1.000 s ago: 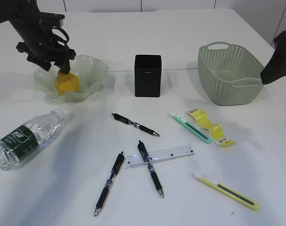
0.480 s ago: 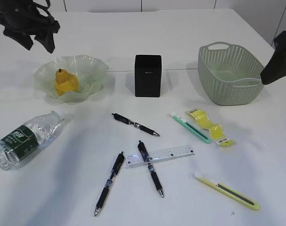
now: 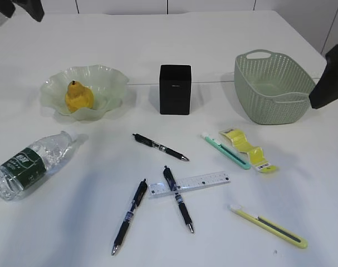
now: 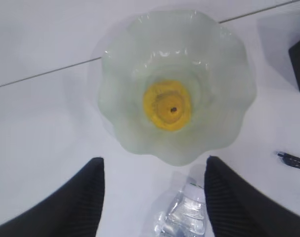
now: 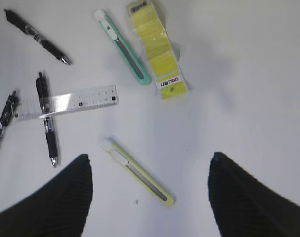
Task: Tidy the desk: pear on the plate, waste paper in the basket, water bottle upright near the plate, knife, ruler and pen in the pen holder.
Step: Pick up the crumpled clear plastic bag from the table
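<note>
The pear (image 3: 78,98) sits upright in the plate (image 3: 110,83) on the white surface (image 3: 224,39), and the left hand (image 4: 152,197) hangs high above it, fingers spread and empty. The water bottle (image 3: 28,164) lies on its side near the plate, the black pen holder (image 3: 175,89) stands between plate and basket (image 3: 272,86), and the waste paper (image 3: 244,146) lies just beside a teal knife (image 3: 225,151). The right hand (image 5: 150,197) hovers open over a yellow knife (image 5: 137,172), with the ruler (image 3: 188,183) lying across one of three pens (image 3: 177,198).
</note>
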`<state>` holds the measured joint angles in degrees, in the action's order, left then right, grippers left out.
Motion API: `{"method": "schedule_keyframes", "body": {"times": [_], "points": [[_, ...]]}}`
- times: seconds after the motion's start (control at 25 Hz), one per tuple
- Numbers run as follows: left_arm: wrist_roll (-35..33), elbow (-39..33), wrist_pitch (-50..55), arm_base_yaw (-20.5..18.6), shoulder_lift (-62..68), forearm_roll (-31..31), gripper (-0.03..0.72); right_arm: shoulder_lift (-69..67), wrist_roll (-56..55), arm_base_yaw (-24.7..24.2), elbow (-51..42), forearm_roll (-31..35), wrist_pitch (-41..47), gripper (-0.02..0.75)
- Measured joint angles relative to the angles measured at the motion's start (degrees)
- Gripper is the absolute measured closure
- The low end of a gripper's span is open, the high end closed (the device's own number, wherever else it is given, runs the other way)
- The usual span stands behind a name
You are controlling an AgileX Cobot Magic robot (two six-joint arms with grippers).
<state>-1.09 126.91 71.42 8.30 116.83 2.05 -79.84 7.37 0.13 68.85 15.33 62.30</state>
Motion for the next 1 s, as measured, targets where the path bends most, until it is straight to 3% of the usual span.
{"method": "schedule_keyframes", "body": {"times": [0.52,1.0], "points": [[-0.2,-2.5,0.7,0.0,-17.0,2.1,0.283,-4.0,3.4,0.0,0.3,4.8,0.5,0.172],[-0.3,-34.9,-0.4,0.0,-48.4,5.4,0.307,-5.1,5.2,0.0,0.3,4.9,-0.5,0.172]]}}
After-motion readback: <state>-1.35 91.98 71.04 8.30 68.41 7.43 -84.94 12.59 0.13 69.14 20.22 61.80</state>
